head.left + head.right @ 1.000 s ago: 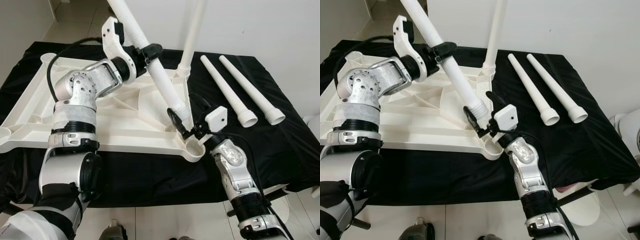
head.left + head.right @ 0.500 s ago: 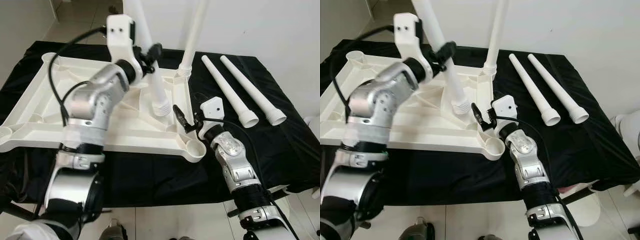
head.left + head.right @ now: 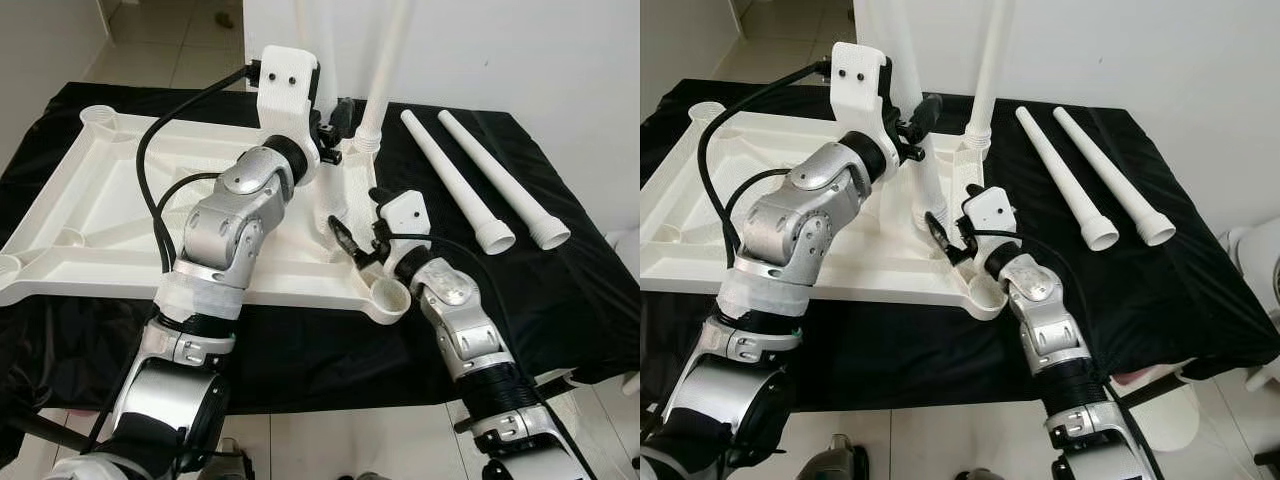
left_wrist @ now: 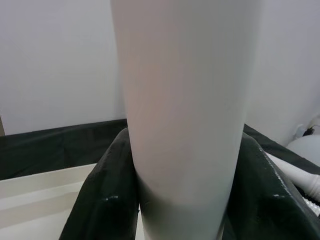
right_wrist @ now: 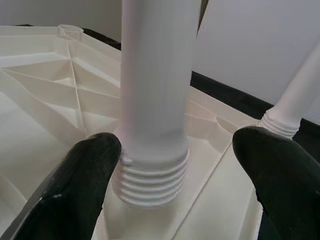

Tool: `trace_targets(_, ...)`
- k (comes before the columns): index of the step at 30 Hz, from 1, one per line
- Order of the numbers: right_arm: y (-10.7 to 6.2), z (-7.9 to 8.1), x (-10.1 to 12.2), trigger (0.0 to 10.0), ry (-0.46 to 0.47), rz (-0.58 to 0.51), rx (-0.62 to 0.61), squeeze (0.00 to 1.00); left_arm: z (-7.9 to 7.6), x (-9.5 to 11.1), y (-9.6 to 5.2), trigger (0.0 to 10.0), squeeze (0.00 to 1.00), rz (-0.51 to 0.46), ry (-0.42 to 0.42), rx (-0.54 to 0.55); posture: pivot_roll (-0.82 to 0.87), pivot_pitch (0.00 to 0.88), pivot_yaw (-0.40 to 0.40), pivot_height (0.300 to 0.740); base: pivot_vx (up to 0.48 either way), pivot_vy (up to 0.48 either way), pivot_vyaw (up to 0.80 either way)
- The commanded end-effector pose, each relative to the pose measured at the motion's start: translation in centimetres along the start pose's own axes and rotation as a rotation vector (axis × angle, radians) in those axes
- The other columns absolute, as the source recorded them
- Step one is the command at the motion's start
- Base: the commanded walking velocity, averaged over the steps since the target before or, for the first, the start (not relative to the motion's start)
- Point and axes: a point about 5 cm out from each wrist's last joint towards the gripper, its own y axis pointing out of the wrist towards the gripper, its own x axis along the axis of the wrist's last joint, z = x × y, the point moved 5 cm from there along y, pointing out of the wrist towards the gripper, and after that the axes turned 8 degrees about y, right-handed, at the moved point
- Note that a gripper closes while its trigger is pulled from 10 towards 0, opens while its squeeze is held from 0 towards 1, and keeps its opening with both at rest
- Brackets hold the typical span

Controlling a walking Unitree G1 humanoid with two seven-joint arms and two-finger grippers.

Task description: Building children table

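**Leg held upright, but off the socket**

The left gripper point(image 3: 335, 125) is clamped around a white table leg point(image 5: 152, 75), its black fingers point(image 4: 107, 195) pressed to either side of the tube. The leg stands nearly vertical, its threaded end point(image 5: 150, 182) hanging just above the ribbed underside of the upturned tabletop point(image 3: 110, 220). The right gripper point(image 3: 350, 245) sits low beside that threaded end with its fingers spread apart, one on each side and not touching it.

The empty corner socket point(image 3: 388, 296) lies just beside the right gripper, toward the robot, so the leg probably has to shift there. Judged risks:

- the thread catching on a rib and tilting the leg;
- the smooth tube slipping down through the left grip;
- a crooked entry cross-threading the socket;
- the leg knocking the already mounted leg point(image 3: 985, 90) just behind it.

Two spare legs point(image 3: 470, 190) lie side by side on the black cloth point(image 3: 560, 300).
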Motion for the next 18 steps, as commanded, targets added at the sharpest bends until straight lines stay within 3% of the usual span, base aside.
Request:
trace_targets(1, 0.1, -0.2, 0.2, 10.0, -0.026, -0.007, -0.015, 0.0, -0.5, 0.8, 0.0, 10.0, 0.0, -0.038, 0.018, 0.015, 0.08, 0.057, -0.076, 0.74, 0.0, 0.0, 0.0)
trace_targets(5, 1.1, -0.4, 0.4, 10.0, 0.003, 0.012, -0.037, 0.0, -1.5, 1.3, 0.2, 10.0, 0.0, -0.059, 0.058, 0.015, 0.09, 0.05, -0.079, 0.74, 0.0, 0.0, 0.0)
trace_targets(18, 2.6, -0.9, 0.9, 10.0, 0.001, 0.029, -0.071, 0.0, -3.8, 2.1, 0.3, 10.0, 0.0, -0.092, 0.077, -0.028, 0.09, 0.042, -0.086, 0.74, 0.0, 0.0, 0.0)
